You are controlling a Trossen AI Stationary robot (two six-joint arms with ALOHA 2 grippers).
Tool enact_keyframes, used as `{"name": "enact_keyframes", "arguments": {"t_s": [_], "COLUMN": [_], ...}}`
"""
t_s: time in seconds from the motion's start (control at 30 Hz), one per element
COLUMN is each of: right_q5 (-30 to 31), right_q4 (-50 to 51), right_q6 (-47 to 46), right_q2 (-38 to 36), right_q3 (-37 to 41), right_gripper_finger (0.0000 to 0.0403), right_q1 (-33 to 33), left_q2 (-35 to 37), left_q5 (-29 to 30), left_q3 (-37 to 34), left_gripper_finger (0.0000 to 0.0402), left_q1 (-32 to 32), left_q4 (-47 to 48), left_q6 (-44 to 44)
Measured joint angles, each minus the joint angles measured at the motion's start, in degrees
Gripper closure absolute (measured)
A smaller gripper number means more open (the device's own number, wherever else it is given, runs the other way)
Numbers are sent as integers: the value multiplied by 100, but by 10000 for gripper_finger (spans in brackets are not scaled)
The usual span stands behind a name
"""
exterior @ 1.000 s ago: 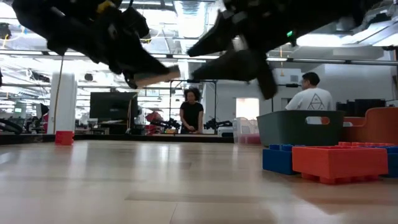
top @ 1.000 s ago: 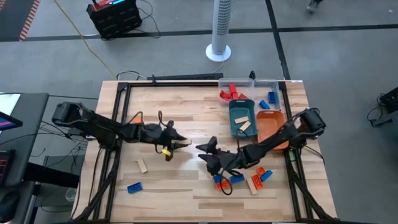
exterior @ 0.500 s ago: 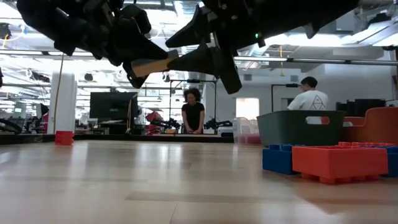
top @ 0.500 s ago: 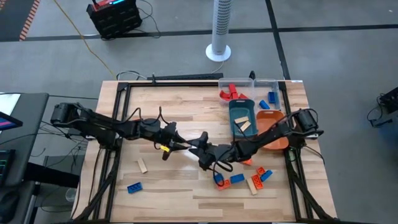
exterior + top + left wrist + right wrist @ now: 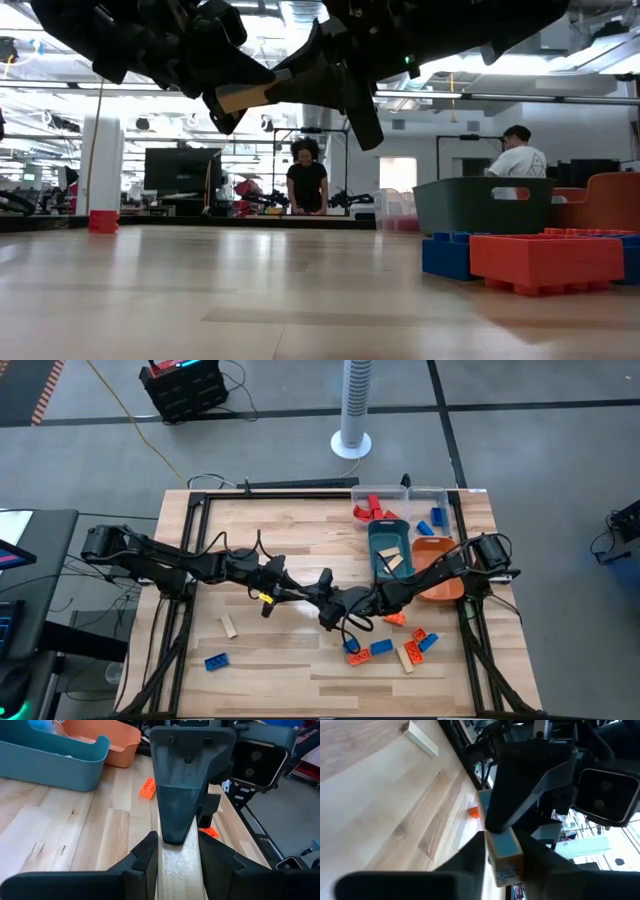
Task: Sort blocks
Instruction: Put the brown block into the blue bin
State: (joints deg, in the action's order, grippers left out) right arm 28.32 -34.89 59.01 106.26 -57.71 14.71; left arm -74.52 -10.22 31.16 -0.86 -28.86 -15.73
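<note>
A pale tan wood block [image 5: 243,97] hangs in the air over the middle of the table, with a gripper at each end. My left gripper [image 5: 293,593] comes from the table's left and is shut on one end. My right gripper [image 5: 318,597] comes from the right and is shut on the other end, tip to tip with the left. In the high view the fingers hide the block. Loose blocks lie on the wood: a tan one [image 5: 229,626], a blue one [image 5: 215,661], and a mixed cluster [image 5: 400,646] under my right arm. My left gripper pinches the tan block's end [image 5: 178,877] by two opposite sides, between its two fingers. The fingers lie about level, along the block, coming from the table's left. The block is lifted clear of the table and roughly level. My right gripper pinches the block's other end [image 5: 503,851] between its two fingers, about level, from the table's right. One finger [image 5: 181,805] lies on the face that my left fingers leave bare, so the two holds are crosswise. The finger on the opposite face is hidden behind the block.
At the back right stand a teal tray [image 5: 388,550] with tan blocks, an orange tray [image 5: 436,563], and a clear tray [image 5: 402,506] with red and blue blocks. An orange block [image 5: 394,618] lies near my right arm. People stand in the room beyond the table.
My right gripper has gone toward the table's left, up to my left gripper, its open fingers passing around the free end of the tan block, and has shut on it. My left gripper has kept its hold, with the block still in the air.
</note>
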Motion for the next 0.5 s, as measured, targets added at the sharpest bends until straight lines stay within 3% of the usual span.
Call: {"name": "enact_keyframes", "arguments": {"t_s": [0.2,0.3,0.5], "right_q5": [-64,-35,263], "right_q4": [82,148,186], "right_q6": [56,-3,-27], "right_q2": [0,-6,-9], "right_q3": [13,13,7], "right_gripper_finger": [370,371,351], "right_q1": [-17,24,138], "left_q2": [2,0,2], "left_q5": [12,40,73], "left_q3": [-2,-2,2], "left_gripper_finger": [292,266,167], "left_q1": [2,41,239], "left_q4": [50,25,61], "left_q6": [172,273,325]}}
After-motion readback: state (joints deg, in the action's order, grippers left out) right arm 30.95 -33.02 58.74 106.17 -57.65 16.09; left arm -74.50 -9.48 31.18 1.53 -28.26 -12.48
